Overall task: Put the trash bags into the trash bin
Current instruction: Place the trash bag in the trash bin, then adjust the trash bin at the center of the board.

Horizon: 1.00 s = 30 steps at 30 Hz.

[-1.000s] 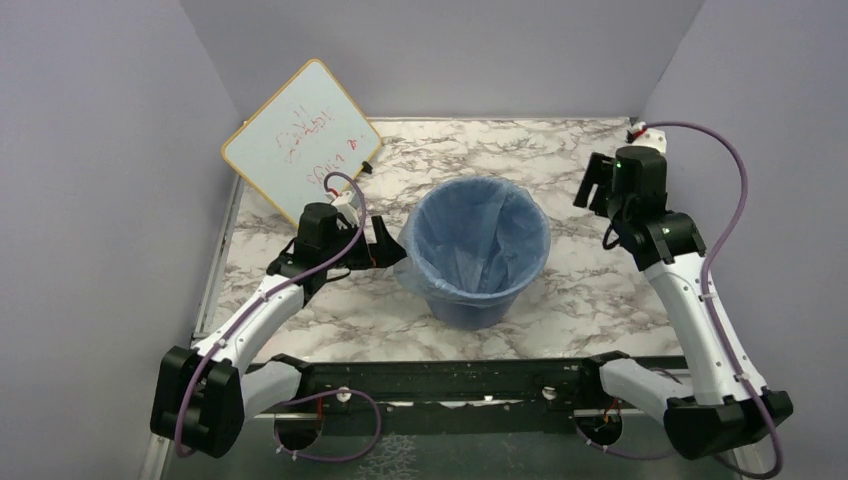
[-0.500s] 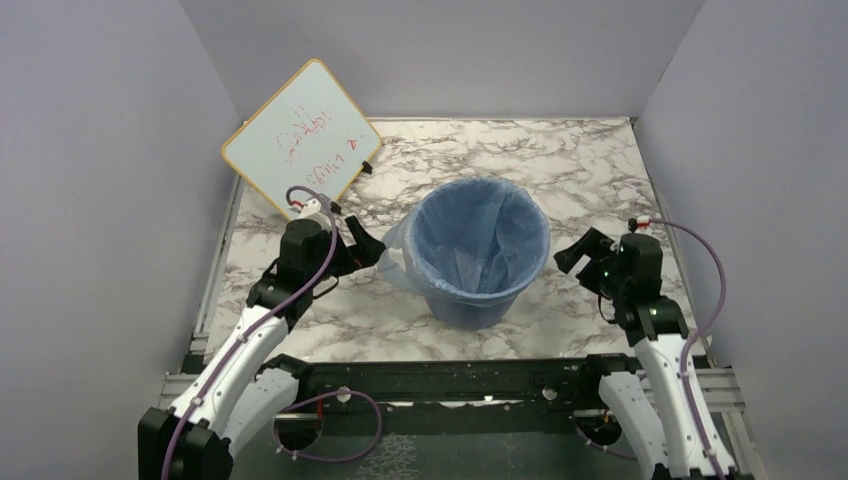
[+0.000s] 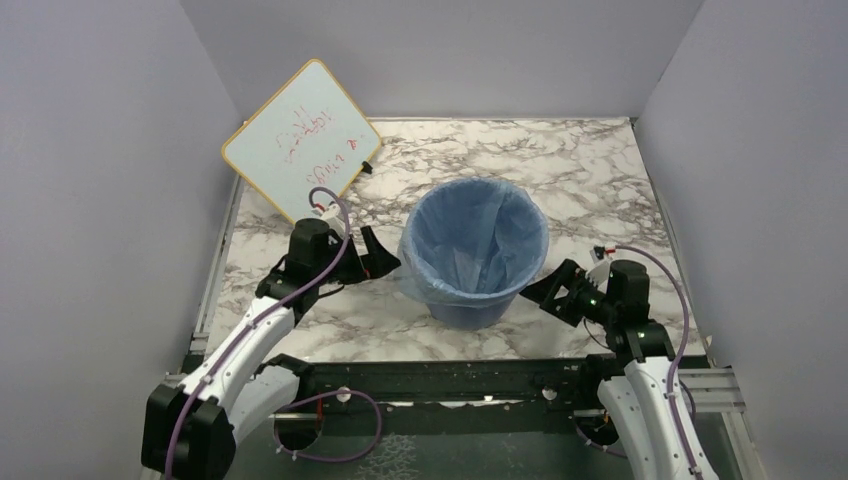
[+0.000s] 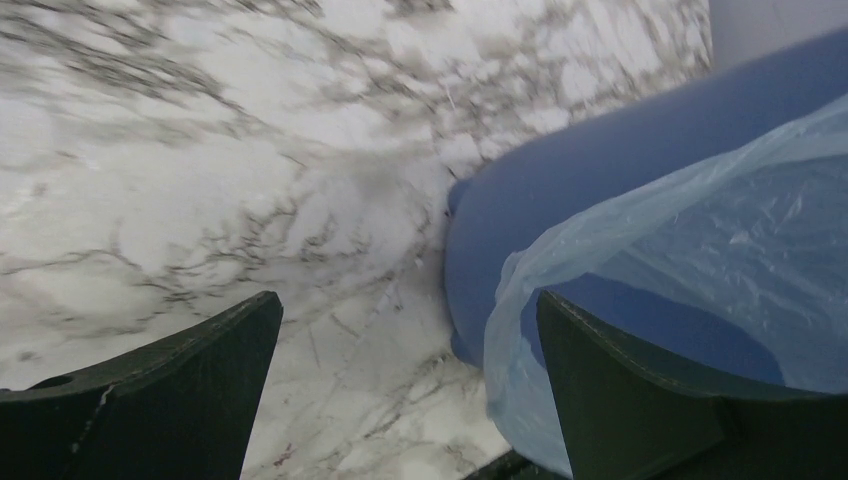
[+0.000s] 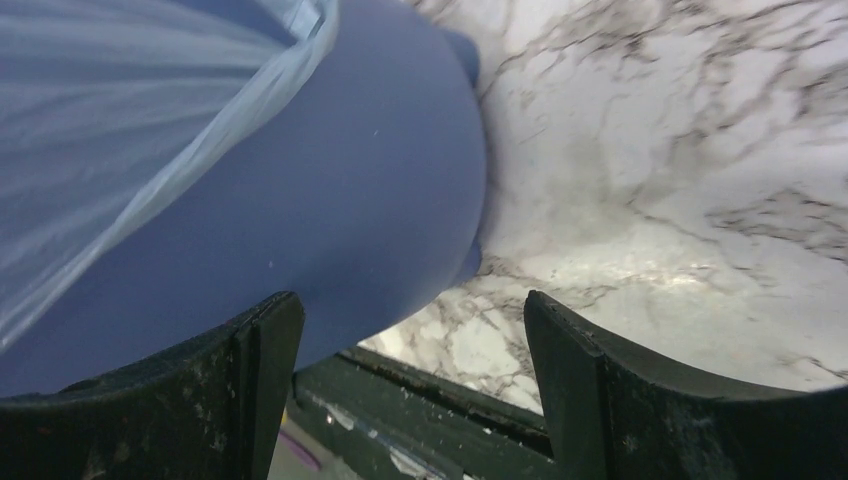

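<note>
Bin [image 3: 472,308] between left gripper [image 3: 381,255] and right gripper [image 3: 548,293], both agape

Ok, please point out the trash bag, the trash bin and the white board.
trash bag [image 3: 470,240], top view, its lining inside the bin.
trash bin [image 5: 380,190], right wrist view, its outer wall.
white board [image 3: 300,135], top view, its written face.

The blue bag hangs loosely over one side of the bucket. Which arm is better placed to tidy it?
Probably the left: the left gripper, open, sits beside the loose overhang of the trash bag, while the right gripper, also open, faces a side of the trash bin where less of the bag hangs over.
</note>
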### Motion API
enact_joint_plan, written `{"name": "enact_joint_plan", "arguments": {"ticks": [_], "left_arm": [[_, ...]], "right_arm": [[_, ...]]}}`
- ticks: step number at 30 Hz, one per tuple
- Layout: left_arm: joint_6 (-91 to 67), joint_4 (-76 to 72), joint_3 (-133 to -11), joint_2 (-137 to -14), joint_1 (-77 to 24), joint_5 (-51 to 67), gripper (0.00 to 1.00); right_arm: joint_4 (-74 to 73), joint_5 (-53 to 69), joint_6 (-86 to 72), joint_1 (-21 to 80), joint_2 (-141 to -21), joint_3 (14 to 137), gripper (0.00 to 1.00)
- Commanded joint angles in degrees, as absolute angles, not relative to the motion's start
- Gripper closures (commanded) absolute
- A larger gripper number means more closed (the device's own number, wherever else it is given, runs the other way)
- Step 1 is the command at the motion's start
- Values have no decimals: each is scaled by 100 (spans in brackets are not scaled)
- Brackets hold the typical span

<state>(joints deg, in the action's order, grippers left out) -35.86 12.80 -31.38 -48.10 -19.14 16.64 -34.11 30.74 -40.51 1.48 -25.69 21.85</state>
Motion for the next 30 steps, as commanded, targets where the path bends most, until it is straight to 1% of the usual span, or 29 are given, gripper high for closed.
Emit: {"name": "enact_joint_plan", "arguments": {"ticks": [1, 4, 6, 9, 12, 15, 17, 19, 22, 25, 28, 30], "left_arm": [[-3428, 697, -3283, -5497, -1944, 3621, 4], [-3591, 551, -3091, -5088, -1951, 3446, 4], [-3546, 993, -3121, -4727, -1951, 2884, 1], [-3601, 1825, -3220, -4279, -1951, 1966, 1], [-3732, 2310, -3293, -3866, -1951, 1749, 1], [-3726, 2774, -3689, -3718, -1951, 2163, 1], [-3653, 3004, -3927, -3749, -1951, 2564, 1], [-3540, 3099, -3972, -3806, -1951, 3201, 1], [-2997, 2953, -3707, -3957, -1968, 4869, 1], [-2618, 3133, -3594, -3854, -2023, 5309, 1], [-3034, 2468, -3209, -3668, -2146, 5982, 1], [-3120, 2332, -3086, -3591, -2349, 5889, 1]], "right_arm": [[-2923, 4185, -3984, 141, -2695, 1930, 13], [-2888, 4400, -3731, 141, -2993, 1927, 13], [-2890, 4574, -3598, 143, -3139, 1925, 13], [-2892, 4724, -3442, 141, -3211, 1880, 12], [-2634, 5312, -3473, 146, -3201, 1683, 12], [-2470, 6021, -3483, 143, -3163, 1574, 12], [-2440, 6115, -3578, 141, -3047, 1546, 11], [-1793, 6328, -4116, 141, -2876, 1307, 10], [-219, 6607, -5325, 142, -2686, 834, 9], [154, 6426, -5514, 149, -2706, 784, 8], [933, 6454, -6002, 149, -2842, 600, 8], [1673, 6431, -6526, 181, -2889, 403, 8]]}}
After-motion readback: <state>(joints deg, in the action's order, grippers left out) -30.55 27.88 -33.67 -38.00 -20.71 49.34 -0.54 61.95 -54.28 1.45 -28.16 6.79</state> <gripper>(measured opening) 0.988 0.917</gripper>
